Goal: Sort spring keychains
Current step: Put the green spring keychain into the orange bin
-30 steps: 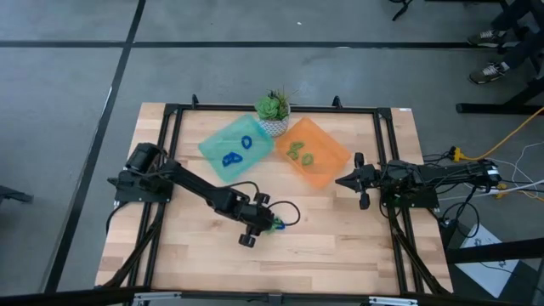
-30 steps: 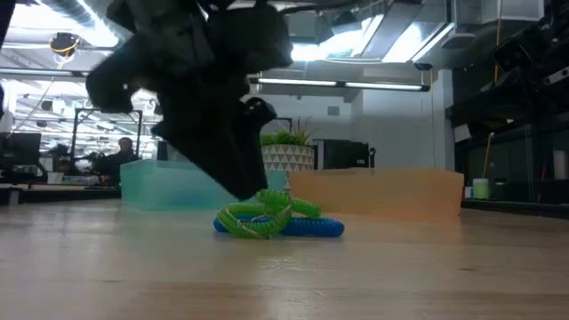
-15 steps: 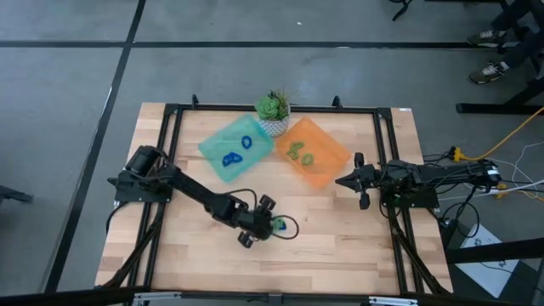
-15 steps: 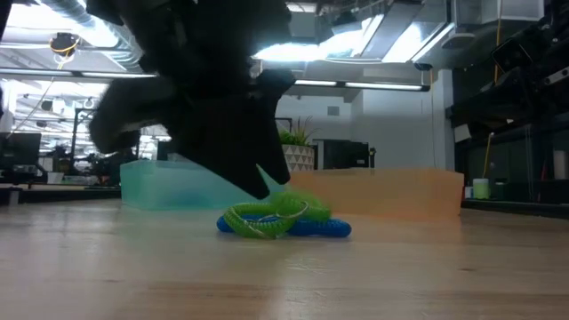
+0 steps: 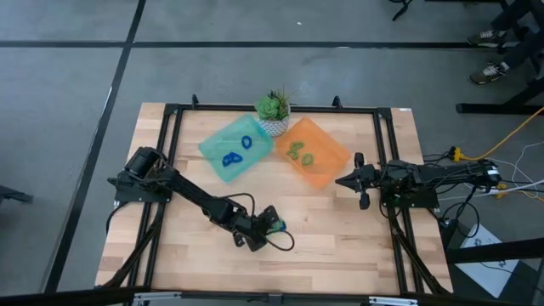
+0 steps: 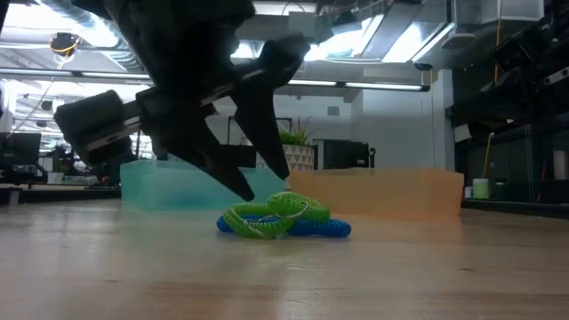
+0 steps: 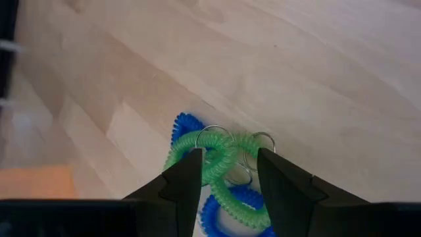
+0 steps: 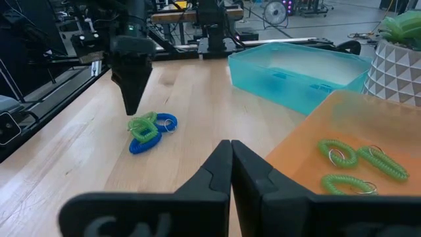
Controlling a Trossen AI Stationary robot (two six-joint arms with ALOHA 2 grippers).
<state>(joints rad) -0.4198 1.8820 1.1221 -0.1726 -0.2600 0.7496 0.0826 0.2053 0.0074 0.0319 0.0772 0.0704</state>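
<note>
Left gripper (image 7: 227, 172) open, straddling green keychain (image 7: 209, 158) tangled over blue keychain (image 7: 231, 203) on the surface (image 5: 340, 229); risks lifting both together, dropping blue into wrong tray.

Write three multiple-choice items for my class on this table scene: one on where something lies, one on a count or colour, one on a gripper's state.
1. Where do the loose tangled keychains lie?
A. in the teal tray
B. on the bare table
C. in the orange tray

2. How many blue keychains are in the teal tray?
A. three
B. none
C. five

3. How do the left gripper's fingers stand?
A. shut on the plant
B. shut, empty
C. open above the tangle

Answers:
1 B: the tangled keychains rest on the table, outside both trays.
2 A: three blue keychains show in the teal tray.
3 C: the left gripper has its fingers apart over the green and blue coils.
</note>
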